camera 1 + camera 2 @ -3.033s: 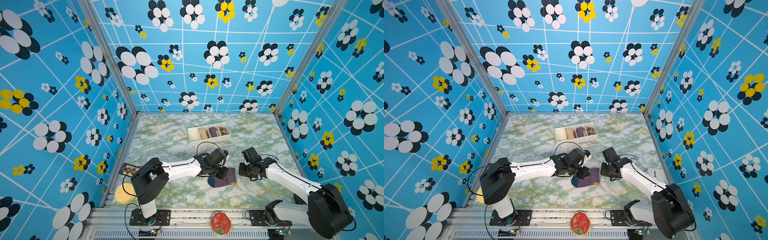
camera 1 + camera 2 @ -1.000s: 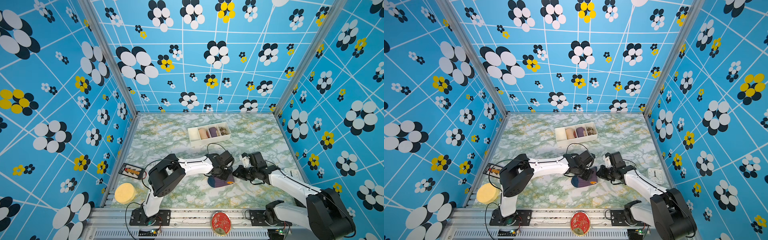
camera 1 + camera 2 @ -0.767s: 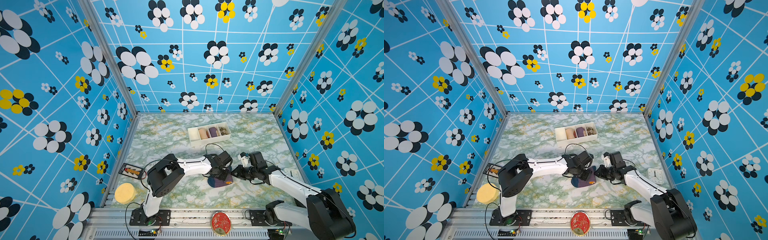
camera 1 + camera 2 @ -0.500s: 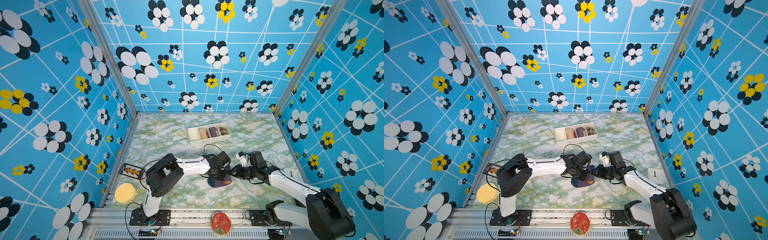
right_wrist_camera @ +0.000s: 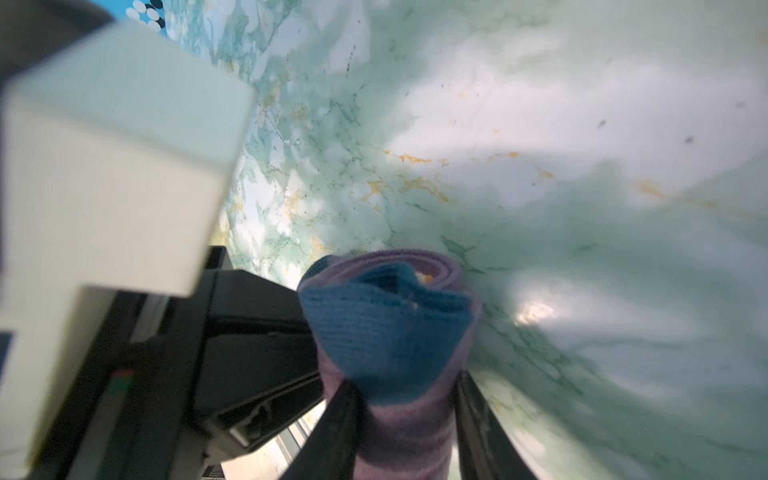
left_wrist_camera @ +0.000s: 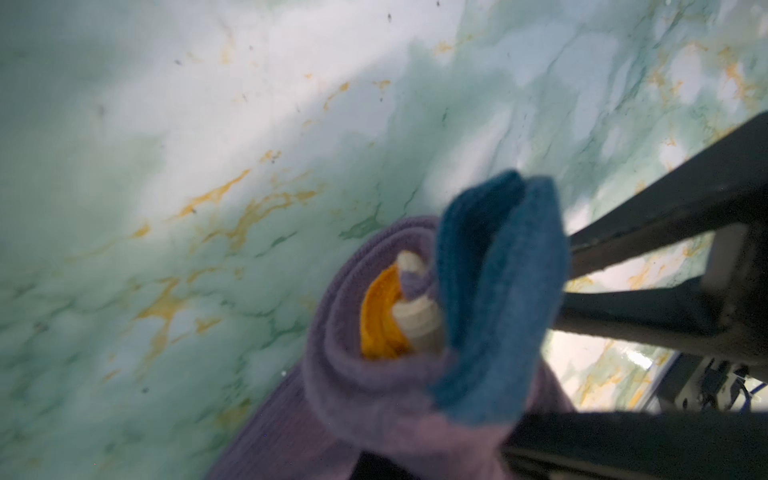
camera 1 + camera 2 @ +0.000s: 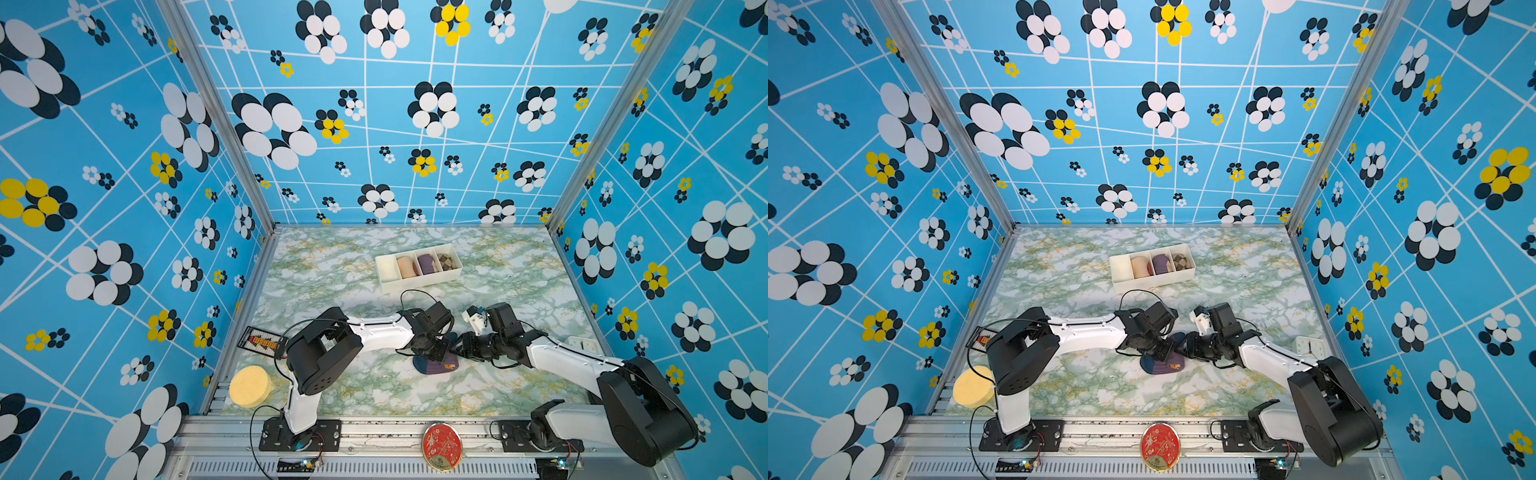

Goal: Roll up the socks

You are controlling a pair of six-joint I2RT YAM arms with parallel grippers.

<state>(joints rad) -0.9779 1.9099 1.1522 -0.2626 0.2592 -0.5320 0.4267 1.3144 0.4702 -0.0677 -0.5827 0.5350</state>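
The socks (image 7: 434,366) (image 7: 1163,365) lie near the front middle of the marble table as a purple roll with a teal-blue toe and an orange cuff. My left gripper (image 7: 437,352) (image 7: 1162,350) reaches in from the left. In the left wrist view its dark fingertip sits outside the roll's core (image 6: 374,374), shut against the roll at the bottom edge. My right gripper (image 7: 458,347) (image 7: 1185,348) comes from the right. Its dark fingers (image 5: 340,419) stand open on either side of the roll's teal end (image 5: 386,332).
A white divided tray (image 7: 420,284) at the back holds a peach roll, a purple roll and a brown checked roll. A yellow sponge (image 7: 249,386) and a small black card (image 7: 260,342) lie front left. A white clock (image 7: 1310,346) sits at the right and a red tin (image 7: 442,446) on the front rail.
My right gripper has slid left up to the sock roll and spread its fingers around the roll's end. My left gripper stays shut against the roll, shifted slightly left.
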